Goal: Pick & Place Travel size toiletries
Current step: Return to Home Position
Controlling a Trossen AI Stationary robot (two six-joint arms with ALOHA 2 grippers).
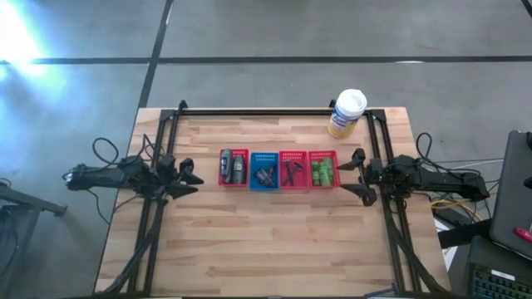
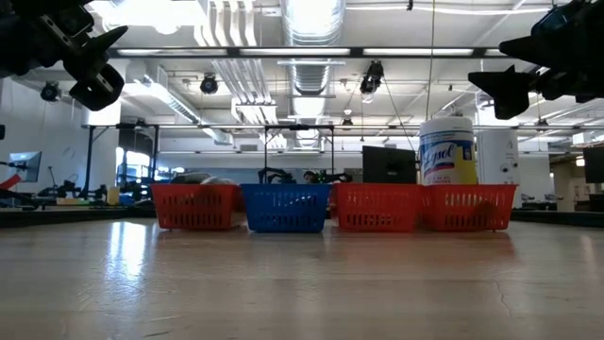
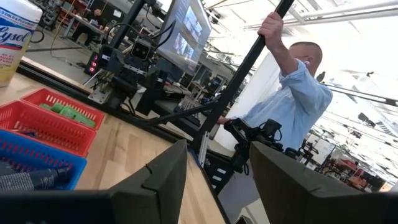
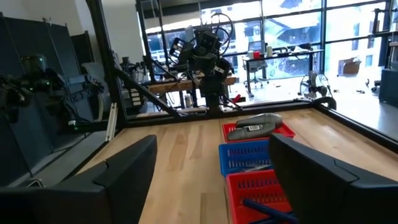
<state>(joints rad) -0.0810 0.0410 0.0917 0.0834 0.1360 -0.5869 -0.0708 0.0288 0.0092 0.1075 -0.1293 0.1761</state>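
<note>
Four baskets (image 1: 293, 152) mid-frame held the toiletries (image 1: 235, 169); left jaws and right jaws hung spread at either side.

In the high view glare whitens the floor (image 1: 17, 37) at the upper left; the table (image 1: 274, 241) is evenly lit, shadows faint. In the low view ceiling lamps (image 2: 151, 11) blow out, the left gripper (image 2: 111, 64) and right gripper (image 2: 491, 80) read as black silhouettes, and sheen streaks the table. Windows (image 4: 298, 25) backlight the right wrist view.

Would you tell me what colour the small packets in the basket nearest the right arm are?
The small packets are bright green, clearest in the high view.
</note>
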